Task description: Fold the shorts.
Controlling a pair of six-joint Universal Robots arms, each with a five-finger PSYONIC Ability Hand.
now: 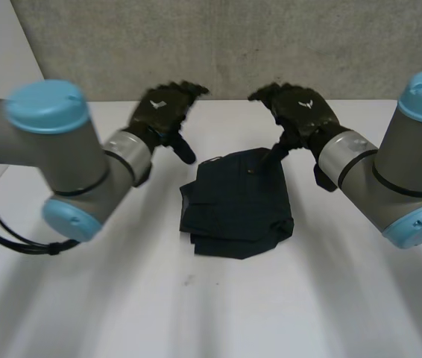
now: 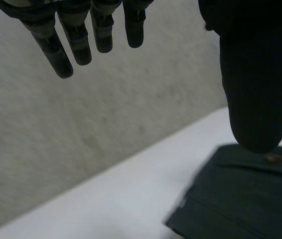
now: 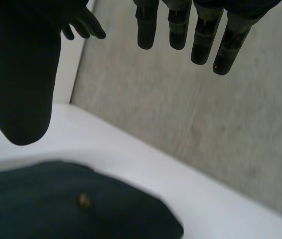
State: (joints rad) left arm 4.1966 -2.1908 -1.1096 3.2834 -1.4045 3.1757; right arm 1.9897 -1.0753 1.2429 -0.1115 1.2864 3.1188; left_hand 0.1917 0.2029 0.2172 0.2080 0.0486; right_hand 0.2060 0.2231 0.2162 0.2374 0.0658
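Note:
The dark shorts (image 1: 237,205) lie folded into a compact bundle in the middle of the white table (image 1: 121,298). My left hand (image 1: 165,112) hovers off the bundle's far left corner with straight fingers and holds nothing. My right hand (image 1: 297,112) hangs over the far right corner, fingers spread, its thumb pointing down close to the cloth's far edge. In the left wrist view the fingers (image 2: 76,42) are straight, and the shorts (image 2: 240,204) with a small button (image 2: 272,158) lie below the thumb. The right wrist view shows straight fingers (image 3: 201,30) above the shorts (image 3: 56,204).
A grey wall (image 1: 233,45) runs along the table's far edge, just behind both hands. White table surface lies bare to the left, to the right and in front of the shorts.

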